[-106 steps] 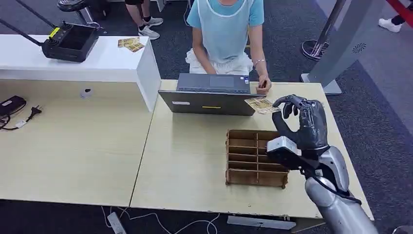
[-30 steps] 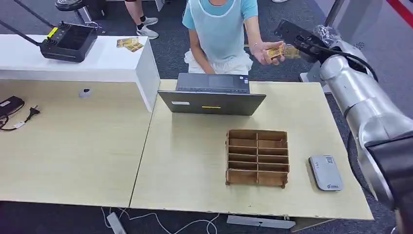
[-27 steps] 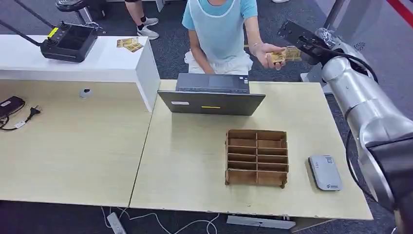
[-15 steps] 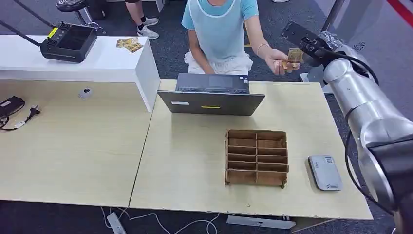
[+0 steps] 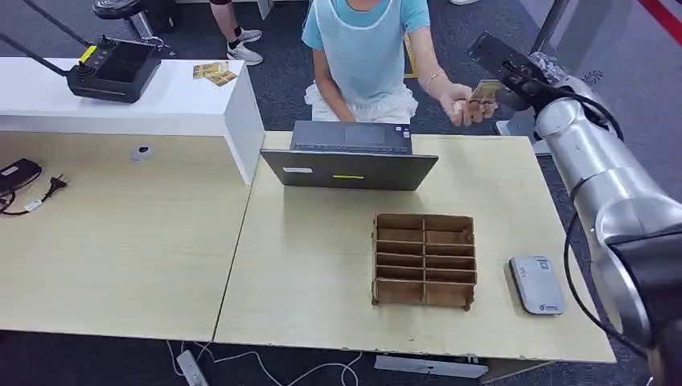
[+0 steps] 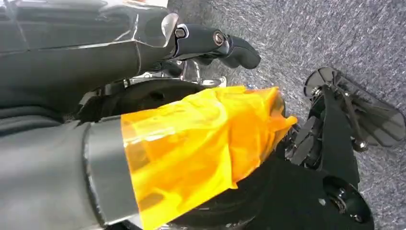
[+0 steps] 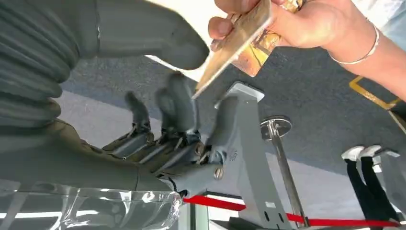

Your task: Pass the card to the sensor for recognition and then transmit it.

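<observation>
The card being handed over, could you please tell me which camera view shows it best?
The right wrist view: the card is large and close, pinched in the person's hand, its near edge just by the right robot hand's fingers. The head view shows it small and far off. The left wrist view looks at carpet and the robot's body.

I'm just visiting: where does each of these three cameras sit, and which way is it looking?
Head: high on the robot, looking down at the table; right arm shows.
Left wrist: on the hanging left arm, facing carpet; dark fingers show.
Right wrist: behind the right robot hand, facing the person's hand.
Head and right wrist share the card.
</observation>
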Available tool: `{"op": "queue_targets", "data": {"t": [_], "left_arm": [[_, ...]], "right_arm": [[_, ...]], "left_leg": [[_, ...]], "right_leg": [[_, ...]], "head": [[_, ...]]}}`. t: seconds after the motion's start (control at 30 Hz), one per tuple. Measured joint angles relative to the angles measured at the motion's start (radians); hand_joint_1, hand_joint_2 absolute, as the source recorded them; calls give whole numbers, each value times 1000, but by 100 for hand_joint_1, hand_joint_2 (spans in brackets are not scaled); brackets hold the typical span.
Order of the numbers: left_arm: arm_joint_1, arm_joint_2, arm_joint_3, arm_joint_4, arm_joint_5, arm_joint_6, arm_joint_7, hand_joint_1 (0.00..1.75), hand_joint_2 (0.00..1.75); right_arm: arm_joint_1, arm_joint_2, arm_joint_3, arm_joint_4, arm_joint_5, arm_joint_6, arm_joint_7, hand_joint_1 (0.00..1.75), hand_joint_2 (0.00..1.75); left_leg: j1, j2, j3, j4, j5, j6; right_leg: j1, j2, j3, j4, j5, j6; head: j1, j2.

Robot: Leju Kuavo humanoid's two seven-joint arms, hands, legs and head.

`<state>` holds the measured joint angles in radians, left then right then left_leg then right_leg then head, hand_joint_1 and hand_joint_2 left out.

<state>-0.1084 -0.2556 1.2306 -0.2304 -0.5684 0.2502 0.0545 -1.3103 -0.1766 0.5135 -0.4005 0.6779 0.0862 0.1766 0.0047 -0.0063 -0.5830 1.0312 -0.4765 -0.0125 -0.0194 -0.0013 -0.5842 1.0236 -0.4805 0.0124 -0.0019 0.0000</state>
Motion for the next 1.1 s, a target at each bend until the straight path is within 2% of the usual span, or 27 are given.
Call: {"op": "queue_targets", "data": {"t": [0.27, 0.67, 0.87, 0.97, 1.1], "left_arm": [[0, -2, 0, 0, -1, -14, -12, 0, 0], [1, -4, 0, -3, 0, -20, -22, 0, 0], [1, -9, 0, -11, 0, -23, -35, 0, 0], [2, -12, 0, -18, -2, -22, -41, 0, 0], [3, -14, 0, -20, 4, -11, -50, 0, 0]], "right_arm": [[18, -6, -8, -13, 7, -32, -12, 0, 175], [88, -26, -56, -117, 14, -170, -89, 0, 175], [179, -53, -99, -259, 10, -233, -126, 0, 175], [256, -85, -137, -374, -8, -234, -140, 0, 175], [394, -137, -220, -550, -98, -208, -196, 0, 175]], "left_leg": [[0, 0, 0, 0, 0, 0], [0, 0, 0, 0, 0, 0], [0, 0, 0, 0, 0, 0], [0, -1, 0, 0, 0, 0], [0, -5, -1, 0, 0, 0]], "right_leg": [[0, 0, 0, 0, 0, 0], [0, 0, 0, 0, 0, 0], [0, 0, 0, 0, 0, 0], [0, -1, 0, -1, 0, 0], [0, -5, 1, -1, 0, 0]], "head": [[0, 0], [0, 0], [0, 0], [0, 0], [0, 0]]}}
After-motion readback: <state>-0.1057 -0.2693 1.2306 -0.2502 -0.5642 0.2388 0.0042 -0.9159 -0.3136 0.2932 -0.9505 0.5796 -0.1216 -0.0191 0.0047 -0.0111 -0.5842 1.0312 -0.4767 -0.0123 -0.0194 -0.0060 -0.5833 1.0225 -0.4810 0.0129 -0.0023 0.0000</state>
